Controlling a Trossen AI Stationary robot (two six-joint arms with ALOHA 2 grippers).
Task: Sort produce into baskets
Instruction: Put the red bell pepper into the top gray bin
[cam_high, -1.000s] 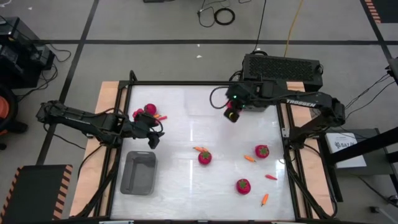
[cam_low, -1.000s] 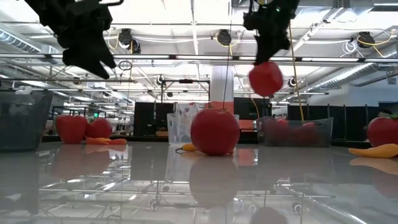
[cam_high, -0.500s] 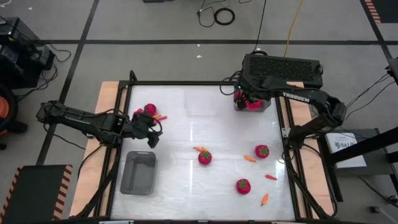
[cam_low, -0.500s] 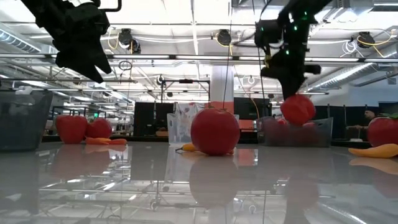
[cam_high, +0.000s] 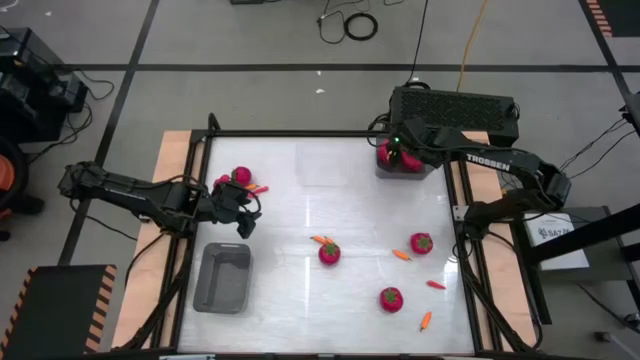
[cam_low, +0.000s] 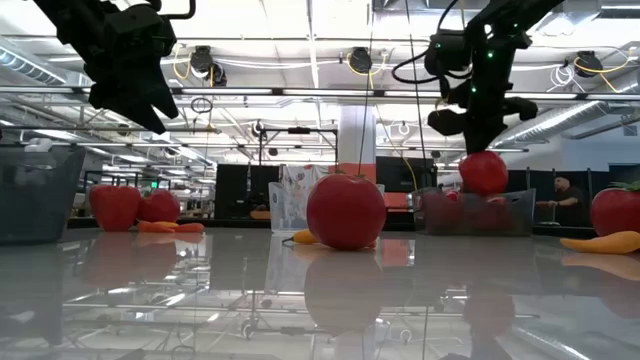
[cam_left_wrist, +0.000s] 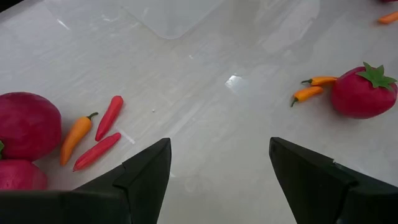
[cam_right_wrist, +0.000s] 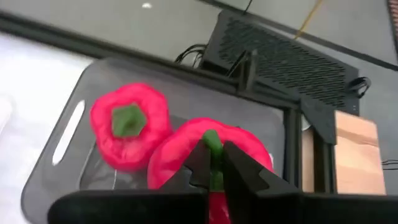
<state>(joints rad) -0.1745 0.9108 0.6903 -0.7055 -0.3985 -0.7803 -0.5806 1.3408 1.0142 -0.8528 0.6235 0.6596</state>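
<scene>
My right gripper (cam_high: 396, 156) is over the grey tray (cam_high: 429, 172) at the table's far right, shut on a red fruit (cam_low: 484, 172). Another red fruit (cam_right_wrist: 129, 129) lies in that tray (cam_right_wrist: 59, 163). My left gripper (cam_high: 247, 216) hovers open and empty at the table's left; it also shows in the left wrist view (cam_left_wrist: 217, 158). Near it, two red fruits (cam_high: 236, 179) and small peppers (cam_left_wrist: 93, 134) lie on the table. A second grey tray (cam_high: 223, 277) stands at the near left. Three red fruits (cam_high: 330, 253) (cam_high: 421, 243) (cam_high: 390, 298) and several peppers lie on the right half. My right gripper pinches the green stem (cam_right_wrist: 212, 144) on top of the red fruit between its two fingers. The fingers come from above, pointing down. The fruit hangs upright below them over the tray, at about the height of the rim (cam_low: 478, 192). Whether it touches anything in the tray, I cannot tell.
A big black box (cam_high: 455, 108) stands just beyond the table's far right corner. Wooden strips and dark frame rails run along the table's left and right sides. Orange peppers (cam_high: 320, 240) lie beside the middle fruit.
My right gripper has carried the red fruit toward the table's far right corner and down, from over the bare table to over the grey tray. The fruit stays hanging upright under the fingers.
</scene>
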